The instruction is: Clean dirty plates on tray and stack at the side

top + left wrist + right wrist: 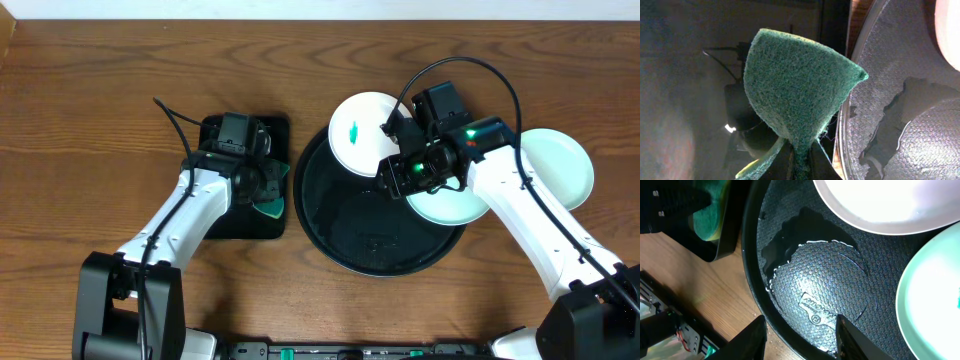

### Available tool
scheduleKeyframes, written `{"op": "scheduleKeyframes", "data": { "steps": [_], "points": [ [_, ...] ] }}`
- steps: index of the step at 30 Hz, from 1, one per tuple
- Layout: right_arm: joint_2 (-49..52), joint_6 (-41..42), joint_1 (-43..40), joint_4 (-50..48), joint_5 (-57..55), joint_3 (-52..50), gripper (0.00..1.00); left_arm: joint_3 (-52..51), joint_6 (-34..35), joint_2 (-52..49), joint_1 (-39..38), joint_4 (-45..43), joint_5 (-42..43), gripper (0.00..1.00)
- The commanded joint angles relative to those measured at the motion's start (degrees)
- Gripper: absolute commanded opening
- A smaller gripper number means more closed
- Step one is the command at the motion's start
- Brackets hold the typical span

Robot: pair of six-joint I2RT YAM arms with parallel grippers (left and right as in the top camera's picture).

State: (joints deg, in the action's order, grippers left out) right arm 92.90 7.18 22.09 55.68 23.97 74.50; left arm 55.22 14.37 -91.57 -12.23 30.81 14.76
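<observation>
Left claw pinches a green sponge, mostly hidden overhead; right claw spread, seemingly empty, above the tray.

The overhead camera looked straight down on the desk from well above, taking in the whole tray. The left wrist camera sat close behind a green sponge, facing the tray's rim. The right wrist camera looked down into the tray from near. All three shared that tray.
</observation>
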Motion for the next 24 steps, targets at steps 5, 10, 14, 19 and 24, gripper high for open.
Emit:
{"op": "scheduleKeyframes", "data": {
  "steps": [5,10,14,19,24],
  "points": [
    [-0.3,0.0,-0.5,0.1,0.0,-0.2,0.43,-0.4,0.3,0.1,-0.1,0.1,4.0,0.07],
    [-0.3,0.0,-0.7,0.1,-0.2,-0.2,0.43,-0.4,0.3,0.1,-0.1,-0.2,4.1,0.07],
    [-0.3,0.0,-0.7,0.5,-0.2,-0.2,0.44,-0.4,0.3,0.1,-0.1,-0.6,2.9,0.07],
    [-0.3,0.0,-0.7,0.6,-0.2,-0.2,0.46,-0.4,0.2,0.1,-0.1,-3.1,-7.1,0.07],
    [-0.3,0.0,-0.7,0.7,-0.2,-0.2,0.46,-0.4,0.1,-0.3,-0.1,-4.8,-10.3,0.07]
  ]
}}
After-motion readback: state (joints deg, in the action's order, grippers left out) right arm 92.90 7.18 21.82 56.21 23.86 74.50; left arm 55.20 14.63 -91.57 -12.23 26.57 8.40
